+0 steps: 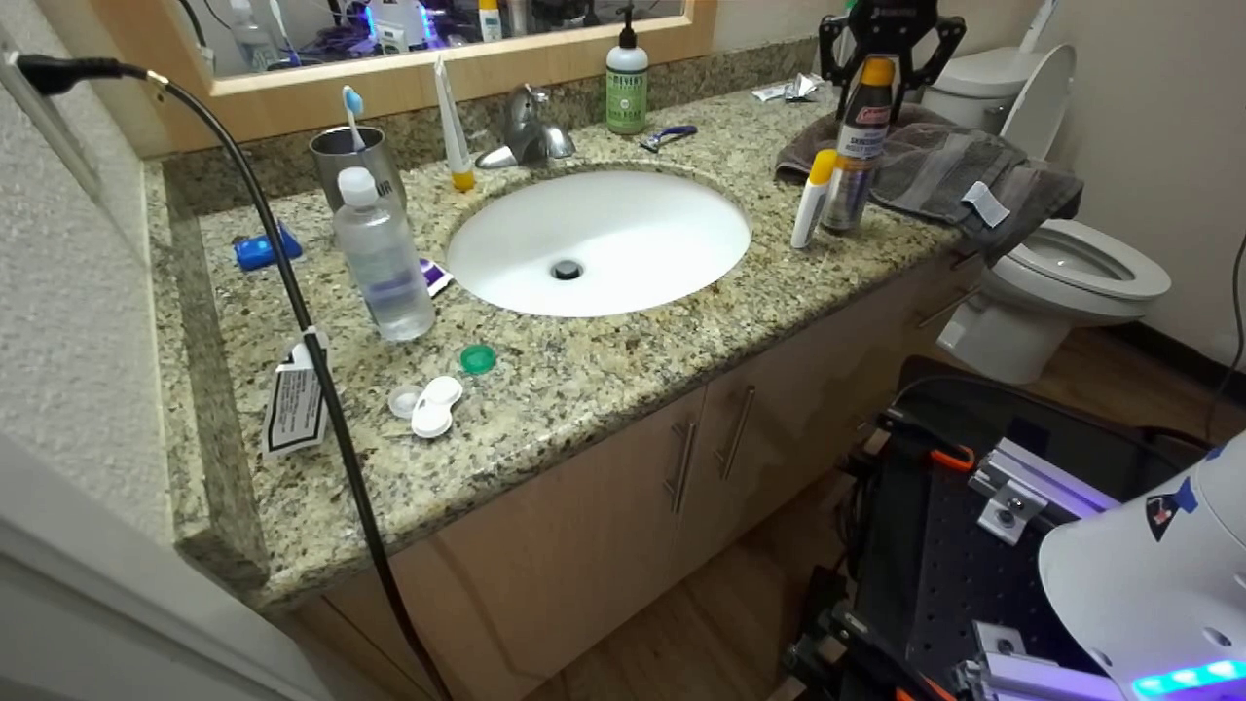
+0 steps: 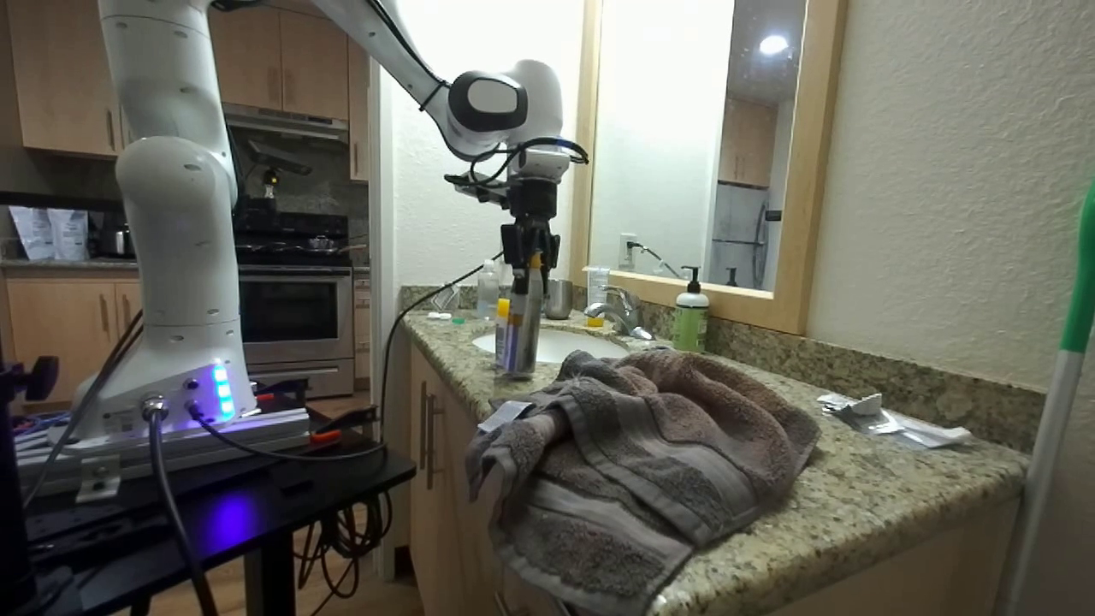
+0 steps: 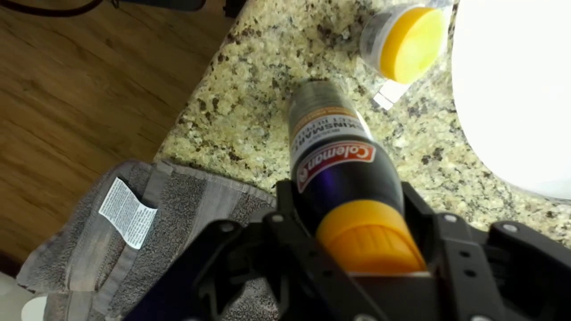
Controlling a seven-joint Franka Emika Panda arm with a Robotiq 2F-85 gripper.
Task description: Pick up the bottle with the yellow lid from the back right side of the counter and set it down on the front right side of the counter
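The jaws clasp a Coleman SkinSmart insect-repellent bottle [image 1: 861, 151] below its orange-yellow lid [image 1: 877, 71], at the front right of the granite worktop [image 1: 584, 365]; whether its base meets the stone is hard to tell. Just beside it, nearer the sink [image 1: 599, 224], stands a slim white tube [image 1: 809, 211] with a yellow cap [image 1: 824, 166]; opposite lies a grey towel [image 2: 633, 453].

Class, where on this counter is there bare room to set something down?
Bare: the strip of counter between sink and front edge, from green cap to white tube; also the end patch between towel and wrappers. Crowded: around the clear bottle, metal cup and purple packet, and where the gripper holds the Coleman bottle close to the tube.
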